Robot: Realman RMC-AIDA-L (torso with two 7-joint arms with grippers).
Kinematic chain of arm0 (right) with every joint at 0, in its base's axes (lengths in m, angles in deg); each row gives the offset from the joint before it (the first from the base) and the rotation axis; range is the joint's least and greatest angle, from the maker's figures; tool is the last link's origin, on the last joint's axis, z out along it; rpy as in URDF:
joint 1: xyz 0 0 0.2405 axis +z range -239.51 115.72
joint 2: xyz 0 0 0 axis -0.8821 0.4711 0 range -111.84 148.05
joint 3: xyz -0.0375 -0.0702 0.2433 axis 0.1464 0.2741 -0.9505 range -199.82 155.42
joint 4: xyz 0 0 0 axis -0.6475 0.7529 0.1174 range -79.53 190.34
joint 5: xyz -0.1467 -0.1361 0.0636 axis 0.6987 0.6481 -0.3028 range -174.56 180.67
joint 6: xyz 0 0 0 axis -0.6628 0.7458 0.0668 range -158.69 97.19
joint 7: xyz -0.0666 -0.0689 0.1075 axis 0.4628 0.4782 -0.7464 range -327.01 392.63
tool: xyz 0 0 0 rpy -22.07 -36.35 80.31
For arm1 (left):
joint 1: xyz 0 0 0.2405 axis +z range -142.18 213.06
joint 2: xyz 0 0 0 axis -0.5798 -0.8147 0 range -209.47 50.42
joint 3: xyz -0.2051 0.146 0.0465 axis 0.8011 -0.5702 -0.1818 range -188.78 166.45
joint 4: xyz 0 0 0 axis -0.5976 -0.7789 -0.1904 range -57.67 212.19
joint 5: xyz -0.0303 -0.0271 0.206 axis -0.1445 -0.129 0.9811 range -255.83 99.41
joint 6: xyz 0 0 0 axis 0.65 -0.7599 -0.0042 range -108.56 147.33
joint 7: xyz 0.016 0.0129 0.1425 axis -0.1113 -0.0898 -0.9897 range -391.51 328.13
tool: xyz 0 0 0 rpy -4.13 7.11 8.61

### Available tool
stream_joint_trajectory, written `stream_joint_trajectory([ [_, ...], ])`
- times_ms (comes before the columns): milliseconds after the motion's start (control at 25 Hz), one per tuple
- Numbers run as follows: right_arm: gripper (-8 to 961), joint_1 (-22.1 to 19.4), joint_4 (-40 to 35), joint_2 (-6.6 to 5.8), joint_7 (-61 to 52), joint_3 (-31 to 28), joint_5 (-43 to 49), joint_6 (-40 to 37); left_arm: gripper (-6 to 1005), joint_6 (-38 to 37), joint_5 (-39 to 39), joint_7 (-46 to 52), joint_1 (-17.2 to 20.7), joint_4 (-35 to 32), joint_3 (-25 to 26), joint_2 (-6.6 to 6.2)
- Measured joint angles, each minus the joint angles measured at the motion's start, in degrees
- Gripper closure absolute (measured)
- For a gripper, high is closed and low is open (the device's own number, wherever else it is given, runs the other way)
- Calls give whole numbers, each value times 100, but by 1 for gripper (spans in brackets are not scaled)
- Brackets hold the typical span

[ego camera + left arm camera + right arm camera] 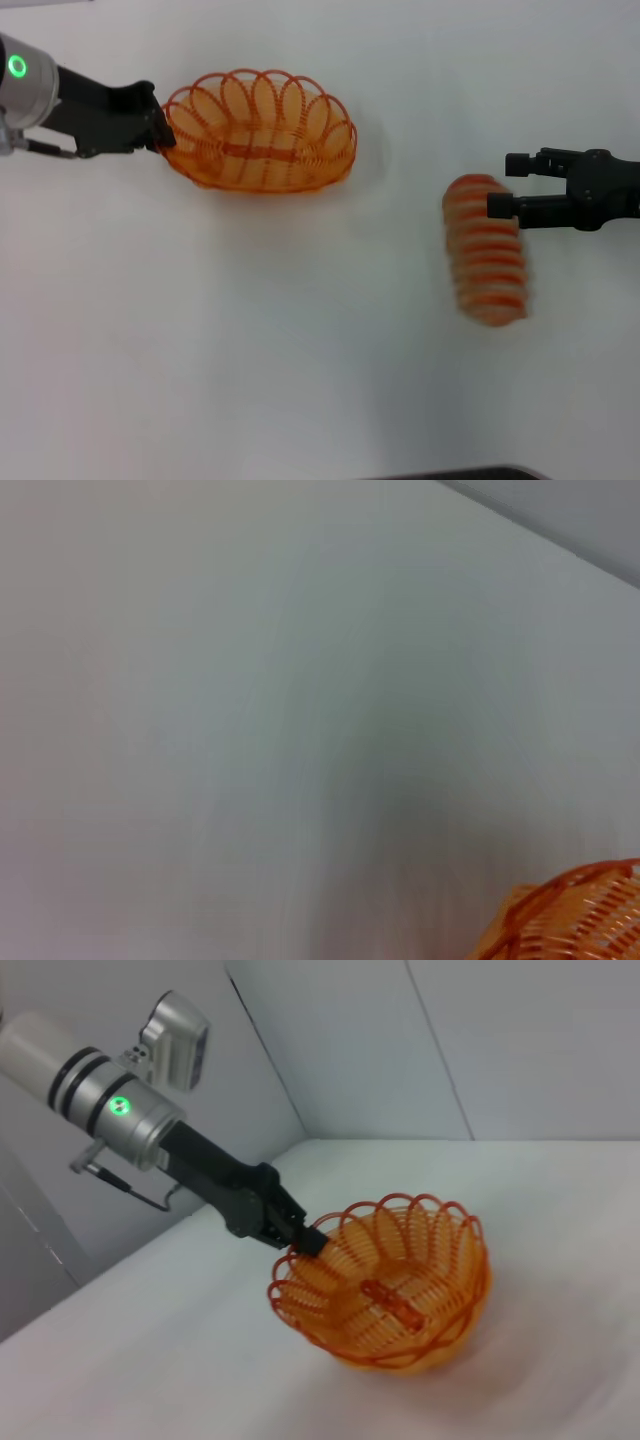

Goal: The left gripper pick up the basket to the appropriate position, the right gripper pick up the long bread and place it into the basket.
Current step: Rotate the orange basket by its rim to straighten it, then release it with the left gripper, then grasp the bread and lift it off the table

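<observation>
White table (250,360); basket (260,130), long bread (485,250) on it.

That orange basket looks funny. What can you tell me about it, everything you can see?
The basket is an orange oval bowl of thin wire, its rim a ring of scalloped loops and its base a flat strip of wire. It looks empty, with nothing inside, and sits upright at the robot's left side of the white table. The left tool is shut on the rim at one narrow end. The striped long bread lies well apart from it, untouching.
</observation>
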Motion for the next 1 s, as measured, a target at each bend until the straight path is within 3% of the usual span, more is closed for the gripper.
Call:
stream_joint_trajectory([
  [120, 9, -1, 19, 35, 75, 31, 18, 118, 916, 20, -15, 7, 78, 12, 7, 14],
  [280, 9, -1, 42, 54, -32, 16, 16, 114, 841, -44, -27, -30, 130, -10, -176, -14],
  [520, 9, 15, 48, 82, -362, -31, -4, 86, 610, -121, -242, -678, 230, -230, -451, -53],
  [640, 9, 6, 53, 136, -601, -175, -13, 120, 550, -156, -765, -1510, 471, -437, -423, -119],
  [800, 8, 57, 55, 258, -913, -308, -21, 229, 470, -205, -1956, -3054, 991, -509, -388, -307],
  [1000, 8, 189, 45, 261, -1394, -325, -147, 319, 446, -745, -3707, -5872, 1760, -466, -166, -521],
])
